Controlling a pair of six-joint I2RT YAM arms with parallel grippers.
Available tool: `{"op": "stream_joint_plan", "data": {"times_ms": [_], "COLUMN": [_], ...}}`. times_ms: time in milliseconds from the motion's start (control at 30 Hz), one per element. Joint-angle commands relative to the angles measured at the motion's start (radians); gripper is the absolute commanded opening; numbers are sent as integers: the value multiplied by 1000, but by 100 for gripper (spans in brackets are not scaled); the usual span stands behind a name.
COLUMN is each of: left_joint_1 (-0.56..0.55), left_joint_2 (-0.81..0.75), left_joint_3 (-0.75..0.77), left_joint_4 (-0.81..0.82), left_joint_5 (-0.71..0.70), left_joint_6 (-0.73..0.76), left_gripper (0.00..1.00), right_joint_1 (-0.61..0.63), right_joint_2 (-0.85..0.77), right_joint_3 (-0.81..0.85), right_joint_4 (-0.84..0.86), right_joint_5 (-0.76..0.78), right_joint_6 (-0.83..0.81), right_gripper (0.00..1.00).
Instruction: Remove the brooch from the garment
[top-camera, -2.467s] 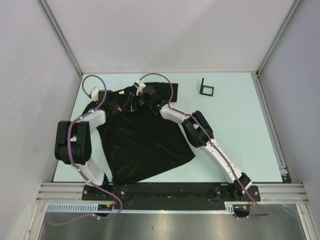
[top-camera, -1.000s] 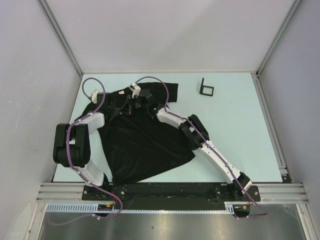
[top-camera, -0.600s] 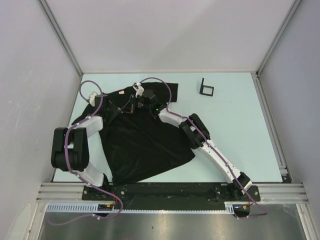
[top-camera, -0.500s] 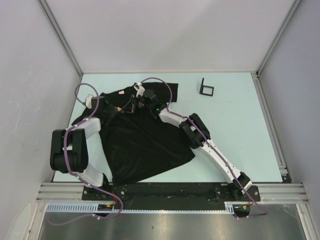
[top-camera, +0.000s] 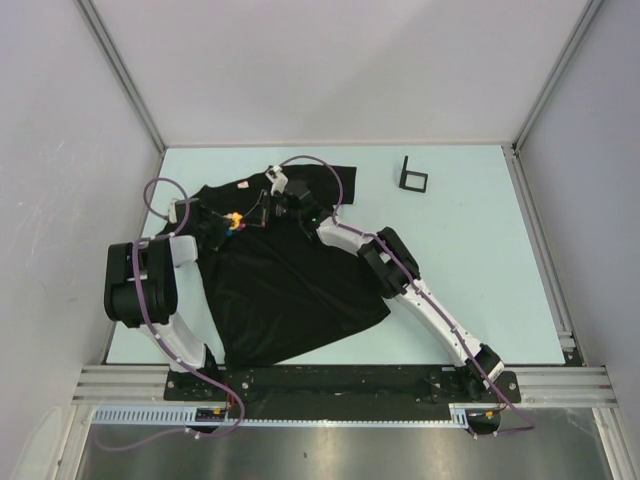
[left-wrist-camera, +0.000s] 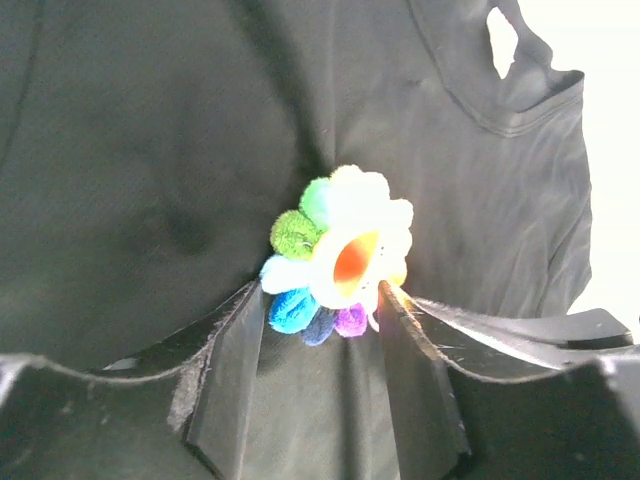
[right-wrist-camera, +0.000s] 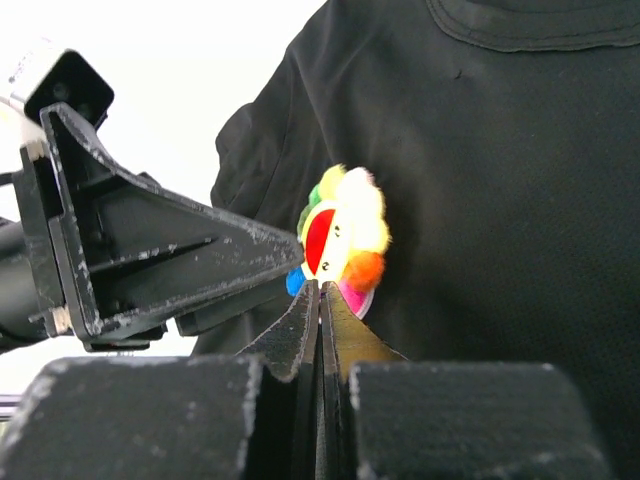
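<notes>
The brooch (left-wrist-camera: 340, 255) is a fluffy flower with yellow, green, blue, purple and orange petals, pinned on the black garment (top-camera: 290, 290) near its neck. My left gripper (left-wrist-camera: 318, 295) is open, and the brooch's lower petals sit between its fingertips. My right gripper (right-wrist-camera: 321, 288) is shut, its tips against the lower edge of the brooch (right-wrist-camera: 342, 240). Whether those tips pinch anything is hidden. In the top view the brooch (top-camera: 232, 221) shows between my left gripper (top-camera: 219, 226) and my right gripper (top-camera: 250, 219).
A small black square frame (top-camera: 413, 178) stands on the pale table at the back right. The garment's pinkish label (top-camera: 243, 184) lies at the neck. Grey walls close in the table on three sides. My left gripper's finger (right-wrist-camera: 200, 260) fills the left of the right wrist view.
My left gripper has opened near the same spot. The brooch now shows in the top view. My right gripper has closed near the same spot.
</notes>
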Motion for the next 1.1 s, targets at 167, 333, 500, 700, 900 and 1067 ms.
{"op": "stream_joint_plan", "data": {"times_ms": [167, 333, 500, 700, 900, 1067], "left_joint_1": [3, 0, -38, -157, -235, -297], "left_joint_2": [13, 30, -8, -45, 72, 124], "left_joint_3": [49, 58, 99, 219, 438, 513], "left_joint_4": [38, 64, -31, -283, -588, -634], "left_joint_5": [-2, 1, -143, -398, -680, -824], "left_joint_6": [-1, 33, 120, 262, 361, 462], "left_gripper": [40, 17, 0, 0, 0, 0], "right_joint_1": [-2, -16, -36, -65, -92, -105], "right_joint_2": [-44, -125, -192, -215, -222, -252], "right_joint_3": [1, -69, -106, -112, -134, -183], "right_joint_4": [-49, -120, -190, -215, -200, -183], "right_joint_5": [19, 43, 51, 14, -30, -39], "right_joint_6": [-62, -124, -189, -186, -151, -145], "right_gripper": [4, 28, 43, 46, 47, 47]}}
